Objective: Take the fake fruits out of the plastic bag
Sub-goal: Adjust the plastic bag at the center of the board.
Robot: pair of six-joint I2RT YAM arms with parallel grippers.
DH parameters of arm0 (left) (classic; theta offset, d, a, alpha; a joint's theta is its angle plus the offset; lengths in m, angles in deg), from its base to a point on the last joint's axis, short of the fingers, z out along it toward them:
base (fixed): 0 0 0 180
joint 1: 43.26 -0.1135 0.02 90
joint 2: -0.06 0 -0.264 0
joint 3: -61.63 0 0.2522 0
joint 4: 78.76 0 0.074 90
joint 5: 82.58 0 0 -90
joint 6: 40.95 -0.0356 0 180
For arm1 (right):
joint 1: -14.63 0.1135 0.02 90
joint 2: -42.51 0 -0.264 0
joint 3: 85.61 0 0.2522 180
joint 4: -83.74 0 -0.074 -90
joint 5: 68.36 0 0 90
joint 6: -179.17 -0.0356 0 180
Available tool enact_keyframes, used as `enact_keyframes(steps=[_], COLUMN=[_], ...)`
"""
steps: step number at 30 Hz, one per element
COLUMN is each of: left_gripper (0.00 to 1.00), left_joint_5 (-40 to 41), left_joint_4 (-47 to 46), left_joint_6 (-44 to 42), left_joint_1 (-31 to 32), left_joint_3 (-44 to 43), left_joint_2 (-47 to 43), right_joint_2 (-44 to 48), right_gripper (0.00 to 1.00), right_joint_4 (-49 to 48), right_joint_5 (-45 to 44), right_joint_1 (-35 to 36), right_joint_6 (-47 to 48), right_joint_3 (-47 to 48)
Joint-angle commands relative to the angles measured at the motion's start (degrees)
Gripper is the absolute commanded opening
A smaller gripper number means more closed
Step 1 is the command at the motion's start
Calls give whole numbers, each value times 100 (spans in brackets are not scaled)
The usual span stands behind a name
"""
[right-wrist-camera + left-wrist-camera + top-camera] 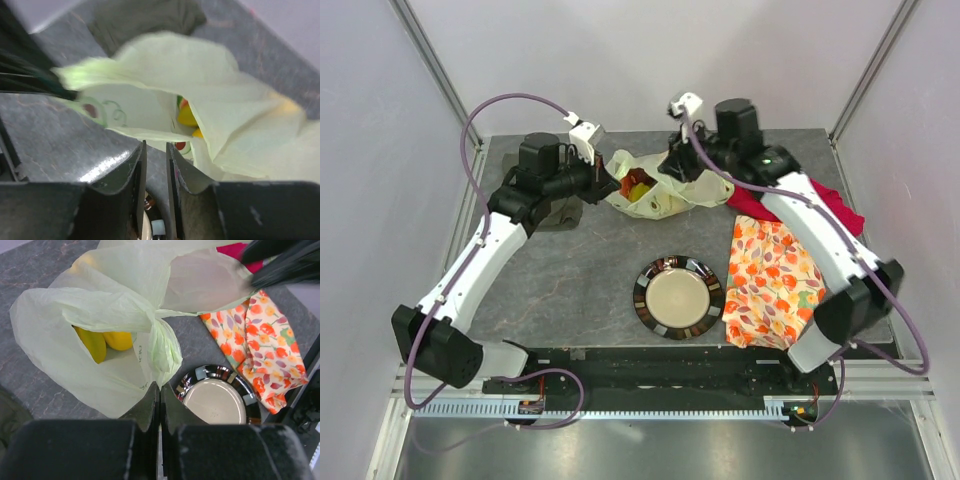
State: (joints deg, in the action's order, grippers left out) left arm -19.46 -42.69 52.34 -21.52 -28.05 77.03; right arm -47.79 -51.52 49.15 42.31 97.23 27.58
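One side of the plastic bag (115,305) is being pinched at the far middle of the counter (580,270) by the left gripper (160,387), closed to a slit; the right gripper is slightly open and empty. Yellow fake fruits (117,340) are being held inside the bag.

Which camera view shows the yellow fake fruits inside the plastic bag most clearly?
The left wrist view. Two yellow fruits lie sharp and large in the plastic bag's opening. The top external view shows them only as a small yellow patch inside the bag. The right wrist view shows small, blurred yellow bits behind a fold.
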Motion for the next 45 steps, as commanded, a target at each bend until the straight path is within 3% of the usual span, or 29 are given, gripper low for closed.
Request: enact_keyframes(steps=[1, 8, 12, 17, 24, 26, 31, 40, 44, 45], left_gripper=[2, 2, 2, 2, 2, 2, 2, 1, 2, 2], left_joint_5=[59, 244, 209, 235, 235, 235, -10, -2, -107, -186], left_joint_4=[-156, -104, -112, -139, -139, -130, -156, -227, -156, -156], left_joint_6=[559, 760, 981, 1033, 1051, 1025, 1051, 937, 849, 849], left_joint_1=[15, -99, -257, -468, -609, -627, -636, -662, -671, -671], left_joint_3=[-213, 103, 183, 464, 762, 956, 1246, 1062, 921, 912], left_joint_2=[-340, -648, -736, -841, -964, -1034, -1114, -991, -965, -973], right_joint_2=[-767, -1683, -1930, -1325, 46, 301, 110, -1453, -1789, -1841], right_gripper=[27, 25, 25, 29, 33, 34, 37, 43, 61, 70], right_joint_4=[-373, -699, -646, -480, -92, -92, -180, -154, -154, -163], right_joint_5=[-799, -993, -1396, -1344, -1520, -1599, -1819, -1951, -2240, -2311], right_joint_1=[35, 255, 422, 492, 616, 633, 624, 624, 624, 642], right_joint_6=[-462, -945, -1007, -929, -551, -524, -270, -356, -1120, -1348], right_joint_3=[-179, 330, -71, -898, -3111, -3290, -2510, -857, -645, -628])
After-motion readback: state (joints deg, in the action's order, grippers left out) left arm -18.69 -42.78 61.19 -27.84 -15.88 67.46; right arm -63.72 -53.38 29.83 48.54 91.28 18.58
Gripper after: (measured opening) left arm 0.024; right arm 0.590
